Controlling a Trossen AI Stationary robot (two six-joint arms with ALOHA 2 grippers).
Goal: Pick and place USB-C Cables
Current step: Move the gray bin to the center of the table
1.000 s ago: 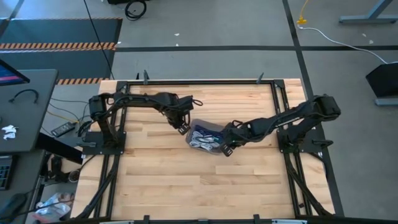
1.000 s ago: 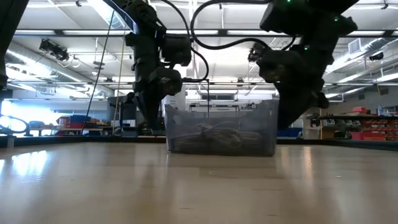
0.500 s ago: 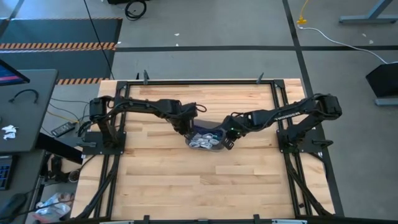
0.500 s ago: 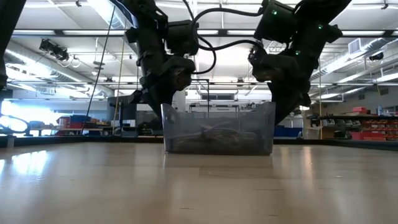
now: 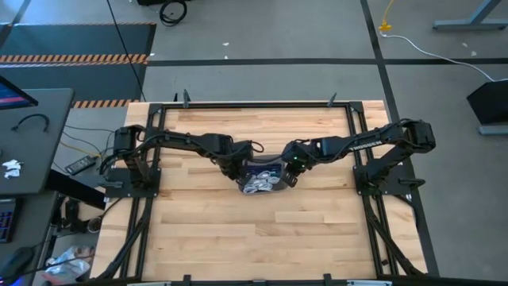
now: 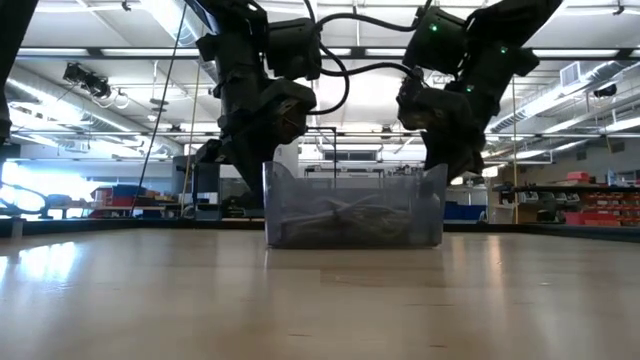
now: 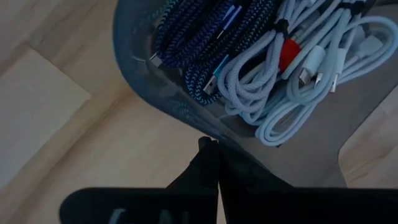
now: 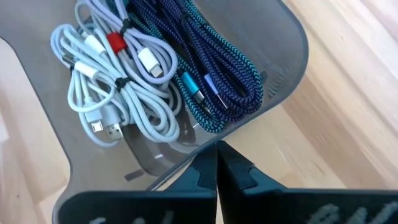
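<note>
Cables [image 5: 260, 181] lay heaped in the grey translucent tray [image 5: 270, 164] at the centre of the high view, none yet out on the wooden table [image 5: 254, 238]. In the left wrist view the bundles filled the upper right of the frame: white ones [image 7: 292, 74], one bound with a red tie [image 7: 287, 55], and dark blue braided ones [image 7: 205, 31] toward the upper centre. The right wrist view showed the same heap at its upper left, white [image 8: 112, 93] beside dark blue and teal [image 8: 211, 81].

The left gripper [image 7: 211, 146] sat at the tray's outer wall, low centre of its own frame, its fingers pressed together with that wall between them. The right gripper [image 8: 217, 149] stood likewise at the opposite wall, fingers shut on it. In the low view both arms came down on either side of the tray [image 6: 350, 205], left arm [image 6: 255, 110] at the frame's left, right arm [image 6: 455, 100] at its right.

To do the pick well, one gripper would probably need to spread its fingers, lift clear of the rim, and come down over a single bundle (a white loop on top looked the easiest to part from the rest). The bundles overlapped, so a shallow bite on one coil's middle seemed wiser than a deep plunge, which risked dragging neighbours out. The other arm could reasonably steady the tray against sliding.
</note>
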